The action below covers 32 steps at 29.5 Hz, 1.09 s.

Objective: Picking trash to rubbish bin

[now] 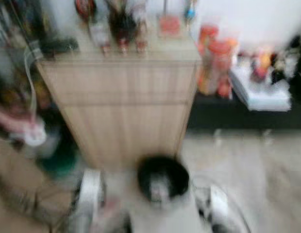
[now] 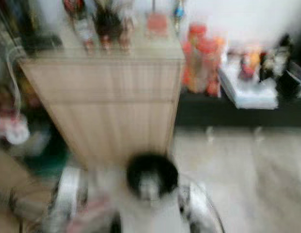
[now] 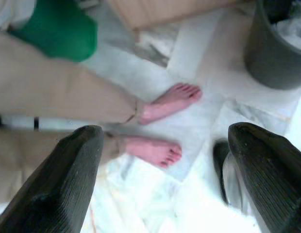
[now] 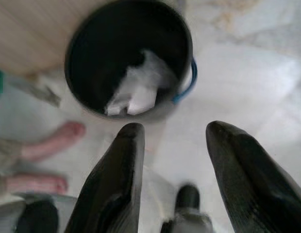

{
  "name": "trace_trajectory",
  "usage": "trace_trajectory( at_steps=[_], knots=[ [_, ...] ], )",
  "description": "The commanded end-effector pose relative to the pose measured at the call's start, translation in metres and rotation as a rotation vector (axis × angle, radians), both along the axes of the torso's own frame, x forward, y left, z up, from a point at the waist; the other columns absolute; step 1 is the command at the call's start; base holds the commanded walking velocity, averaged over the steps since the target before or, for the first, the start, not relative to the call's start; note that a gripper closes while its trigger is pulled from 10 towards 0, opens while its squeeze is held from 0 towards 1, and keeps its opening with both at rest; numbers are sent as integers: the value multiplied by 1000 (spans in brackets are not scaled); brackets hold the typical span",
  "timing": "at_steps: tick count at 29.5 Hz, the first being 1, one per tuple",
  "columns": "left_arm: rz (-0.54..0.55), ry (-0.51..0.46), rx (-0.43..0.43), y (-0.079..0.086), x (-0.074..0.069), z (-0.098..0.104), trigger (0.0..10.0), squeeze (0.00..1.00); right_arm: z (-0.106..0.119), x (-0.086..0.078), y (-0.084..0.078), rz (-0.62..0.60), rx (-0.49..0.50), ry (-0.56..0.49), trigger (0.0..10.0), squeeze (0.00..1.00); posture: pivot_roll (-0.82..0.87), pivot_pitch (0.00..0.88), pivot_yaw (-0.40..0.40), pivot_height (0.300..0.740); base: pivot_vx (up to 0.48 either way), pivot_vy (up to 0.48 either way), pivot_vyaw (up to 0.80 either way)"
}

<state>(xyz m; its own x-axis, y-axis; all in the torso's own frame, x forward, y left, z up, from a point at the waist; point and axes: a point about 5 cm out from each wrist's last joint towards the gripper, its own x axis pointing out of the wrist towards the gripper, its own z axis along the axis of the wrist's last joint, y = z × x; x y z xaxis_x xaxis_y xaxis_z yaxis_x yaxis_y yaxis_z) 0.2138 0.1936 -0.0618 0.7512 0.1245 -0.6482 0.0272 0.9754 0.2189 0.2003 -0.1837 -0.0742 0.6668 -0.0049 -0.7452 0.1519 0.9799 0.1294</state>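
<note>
Right wrist view shows the right gripper (image 4: 172, 177) spread wide and empty above the round black rubbish bin (image 4: 82, 43) — crumpled white paper trash (image 4: 136, 92) lies inside it, beyond the fingertips — while the left gripper (image 3: 165, 179) gapes empty too.

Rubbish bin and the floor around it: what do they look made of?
The rubbish bin looks like dark plastic with a smooth matte wall; a blue handle shows at its side. The floor looks like pale polished stone or tile, faintly veined, with seams. Blur leaves both uncertain.
</note>
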Motion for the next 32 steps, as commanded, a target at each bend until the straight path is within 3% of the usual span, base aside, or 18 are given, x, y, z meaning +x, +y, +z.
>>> trace_trajectory(
  at_steps=[1, 19, 32],
  knots=[
    [1, -40, 7, 3, 11, 8, 10000, 0, -2, -2, 4, 12, 6, 11, 10000, 0, 51, 71, -14, 740, -255, 0, 0],
    [1, -39, 5, 2, 11, 8, 10000, 0, -1, -1, 5, 13, 8, 8, 10000, 0, 49, 72, -17, 740, -251, 0, 0],
    [3, -36, 9, 2, 10, 7, 10000, 0, -1, -1, 6, 17, 10, 7, 10000, 0, 46, 72, -19, 740, 0, 0, 0]
  ],
)
